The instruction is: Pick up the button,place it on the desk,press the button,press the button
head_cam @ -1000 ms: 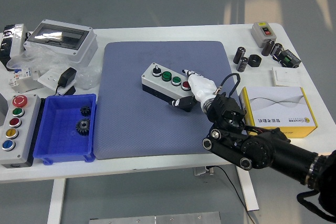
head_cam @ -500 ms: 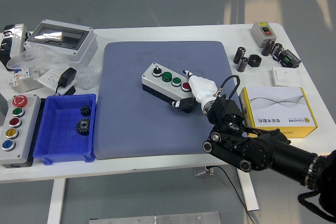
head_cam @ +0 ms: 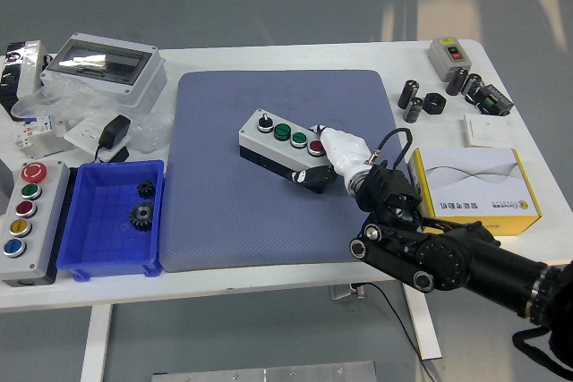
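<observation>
A grey button box (head_cam: 279, 144) with a black knob, two green buttons and a red button lies tilted on the blue-grey mat (head_cam: 269, 212). My right hand (head_cam: 327, 151), white with black fingertips, rests against the box's right end beside the red button (head_cam: 315, 146). Its fingers curl around that end, one finger along the top edge and the thumb at the box's lower corner. My left arm is out of view.
A blue bin (head_cam: 112, 221) with gears sits at the left, a five-button panel (head_cam: 22, 216) beside it. A clear-lidded enclosure (head_cam: 106, 64) is at the back left. A yellow-white carton (head_cam: 474, 190) lies behind my right arm, small black parts (head_cam: 428, 103) behind it.
The button box has shifted slightly to the left and my right hand has closed in against its right end.
</observation>
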{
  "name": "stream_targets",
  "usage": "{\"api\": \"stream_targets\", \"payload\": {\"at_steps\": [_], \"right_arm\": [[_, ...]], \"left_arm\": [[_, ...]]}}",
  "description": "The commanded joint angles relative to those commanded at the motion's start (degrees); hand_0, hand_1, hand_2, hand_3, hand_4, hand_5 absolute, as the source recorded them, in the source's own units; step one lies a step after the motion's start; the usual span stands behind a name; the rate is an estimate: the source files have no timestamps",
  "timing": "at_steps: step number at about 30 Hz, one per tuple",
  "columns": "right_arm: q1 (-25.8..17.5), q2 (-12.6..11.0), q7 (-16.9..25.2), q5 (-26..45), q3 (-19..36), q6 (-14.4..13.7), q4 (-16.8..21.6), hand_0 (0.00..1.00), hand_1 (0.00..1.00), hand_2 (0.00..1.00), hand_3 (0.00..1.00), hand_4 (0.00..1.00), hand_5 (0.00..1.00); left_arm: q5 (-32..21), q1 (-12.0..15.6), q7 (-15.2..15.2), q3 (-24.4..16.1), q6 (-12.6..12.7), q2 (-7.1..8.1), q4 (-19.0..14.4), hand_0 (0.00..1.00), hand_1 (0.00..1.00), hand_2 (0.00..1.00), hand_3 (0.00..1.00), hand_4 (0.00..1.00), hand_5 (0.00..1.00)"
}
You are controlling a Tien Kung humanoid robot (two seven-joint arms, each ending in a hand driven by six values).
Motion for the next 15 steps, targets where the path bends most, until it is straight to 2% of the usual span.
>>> {"api": "stream_targets", "payload": {"at_steps": [2, 3, 8, 11, 15], "right_arm": [[-0.5, -1.8, 2.7, 2.3, 0.8, 1.9, 2.1, 0.101, 0.309, 0.369, 0.345, 0.002, 0.002], [-0.7, -3.0, 4.2, 3.7, 1.3, 3.1, 3.5, 0.094, 0.276, 0.259, 0.212, 0.002, 0.002], [-1.2, -9.1, 11.5, 10.7, 3.0, 7.1, 10.5, 0.094, 0.276, 0.259, 0.212, 0.002, 0.002], [-0.2, -13.1, 15.5, 13.1, 2.7, 7.9, 15.0, 0.095, 0.271, 0.25, 0.222, 0.002, 0.002], [1.5, -17.8, 19.6, 12.5, 0.0, 7.2, 20.1, 0.095, 0.271, 0.25, 0.222, 0.002, 0.002]], "left_arm": [[-0.1, 0.0, 0.0, 0.0, 0.0, -0.04, 0.0, 0.625, 0.57, 0.536, 0.586, 0.604, 0.227], [-0.2, 0.1, 0.0, 0.1, 0.0, -0.06, 0.0, 0.625, 0.571, 0.537, 0.586, 0.605, 0.227], [-0.4, 0.2, 0.0, 0.1, 0.2, -0.17, 0.0, 0.625, 0.571, 0.537, 0.586, 0.605, 0.227], [-0.3, 0.2, -0.1, 0.0, 0.2, -0.16, 0.0, 0.625, 0.571, 0.537, 0.586, 0.605, 0.227], [-0.1, 0.0, -0.2, -0.1, 0.2, -0.16, 0.0, 0.625, 0.571, 0.537, 0.586, 0.605, 0.227]]}}
